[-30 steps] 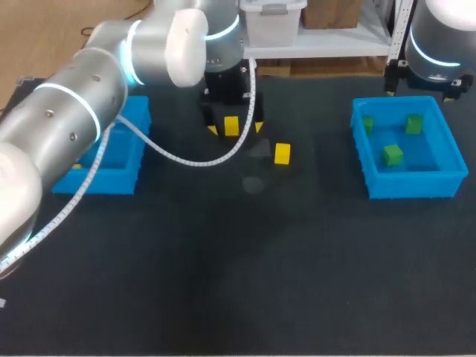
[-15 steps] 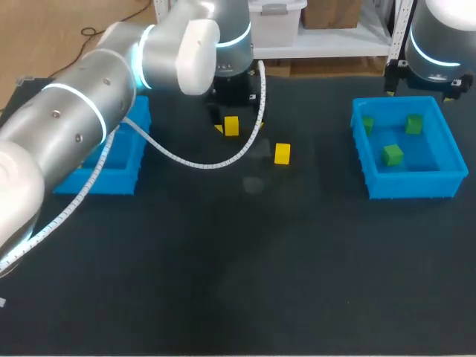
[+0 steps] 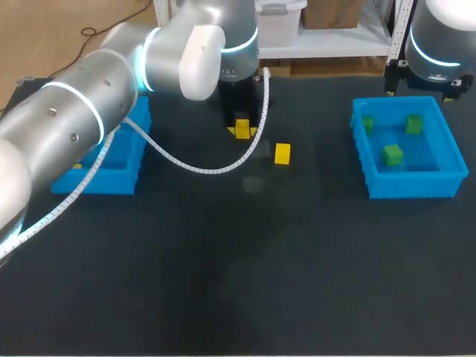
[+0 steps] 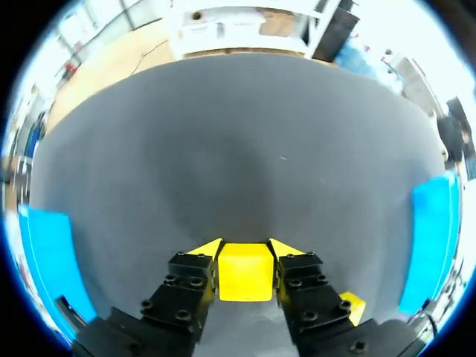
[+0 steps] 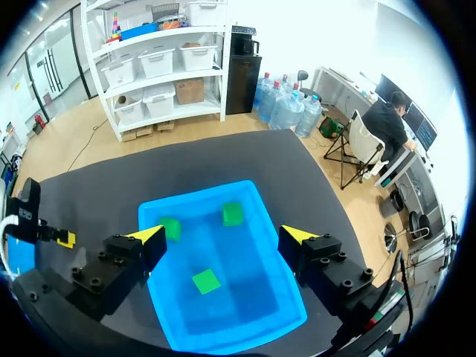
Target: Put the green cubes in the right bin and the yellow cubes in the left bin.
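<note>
We see a dark table (image 3: 223,282) carrying two blue bins: the left bin (image 3: 97,182) sits by its left edge and the right bin (image 3: 413,184) by its right edge, both toward the far edge. A loose yellow cube (image 3: 282,153) lies on the bare surface between them, well apart from both.

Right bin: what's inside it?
Three green cubes lie apart on the floor of the right bin; no yellow ones show. In the right wrist view the open right hand covers only bits of its side rims.
</note>
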Controlling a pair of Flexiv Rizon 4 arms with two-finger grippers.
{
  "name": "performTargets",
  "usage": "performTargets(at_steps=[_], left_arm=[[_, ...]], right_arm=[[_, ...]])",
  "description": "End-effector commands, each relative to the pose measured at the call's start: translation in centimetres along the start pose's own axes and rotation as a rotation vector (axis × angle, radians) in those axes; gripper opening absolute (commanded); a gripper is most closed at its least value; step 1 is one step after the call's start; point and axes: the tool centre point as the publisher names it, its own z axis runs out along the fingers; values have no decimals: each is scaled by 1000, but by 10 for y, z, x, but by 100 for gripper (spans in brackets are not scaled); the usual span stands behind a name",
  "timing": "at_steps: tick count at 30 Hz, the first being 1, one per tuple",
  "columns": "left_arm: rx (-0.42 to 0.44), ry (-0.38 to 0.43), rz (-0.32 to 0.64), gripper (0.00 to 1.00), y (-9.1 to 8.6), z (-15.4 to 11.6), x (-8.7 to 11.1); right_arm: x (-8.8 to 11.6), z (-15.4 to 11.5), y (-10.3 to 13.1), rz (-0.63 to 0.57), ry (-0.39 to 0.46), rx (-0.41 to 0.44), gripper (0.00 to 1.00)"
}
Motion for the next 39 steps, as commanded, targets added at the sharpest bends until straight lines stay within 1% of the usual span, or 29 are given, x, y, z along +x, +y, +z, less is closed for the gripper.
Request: performTargets(at_steps=[1, 2, 4, 6, 7, 10, 13, 14, 16, 19, 25, 28, 31, 33, 35, 36, 37, 39], left_arm=[[27, -121, 93, 0, 0, -41, 34], [33, -134, 101, 0, 2, -46, 34], [43, -190, 136, 0, 10, -79, 39], [31, -231, 160, 0, 21, -102, 40], [28, -248, 163, 0, 28, -114, 41], [-23, -287, 171, 0, 56, -142, 44], [-91, -312, 148, 0, 89, -159, 51], [-99, -312, 127, 0, 101, -162, 53], [-110, -308, 77, 0, 126, -168, 61], [-132, -314, 6, 0, 160, -176, 74], [-168, -298, -107, 0, 210, -180, 103], [-204, -279, -155, 0, 233, -176, 117], [-236, -266, -194, 0, 251, -167, 127], [-253, -254, -213, 0, 261, -158, 129], [-233, -244, -234, 0, 265, -153, 128], [-238, -247, -227, 80, 265, -152, 127], [-237, -254, -221, 100, 264, -152, 125], [-235, -267, -205, 100, 259, -153, 120]], right_arm=[[2, -1, -1, 2, -6, -2, 100], [2, -1, -1, 2, -6, -2, 100], [2, -1, -1, 2, -6, -2, 100], [2, -1, -1, 2, -6, -2, 100], [2, -1, -1, 2, -6, -2, 100], [2, -1, -1, 2, -6, -2, 100], [2, -1, -1, 2, -6, -2, 100], [2, -1, -1, 2, -6, -2, 100], [2, -1, -1, 2, -6, -2, 100], [2, -1, -1, 2, -6, -2, 100], [2, -1, -1, 2, -6, -2, 100], [2, -1, -1, 2, -6, -2, 100], [2, -1, -1, 2, -6, -2, 100], [2, -1, -1, 2, -6, -2, 100], [2, -1, -1, 2, -6, -2, 100], [2, -1, -1, 2, -6, -2, 100], [2, -1, -1, 2, -6, -2, 100], [2, -1, -1, 2, -6, -2, 100]])
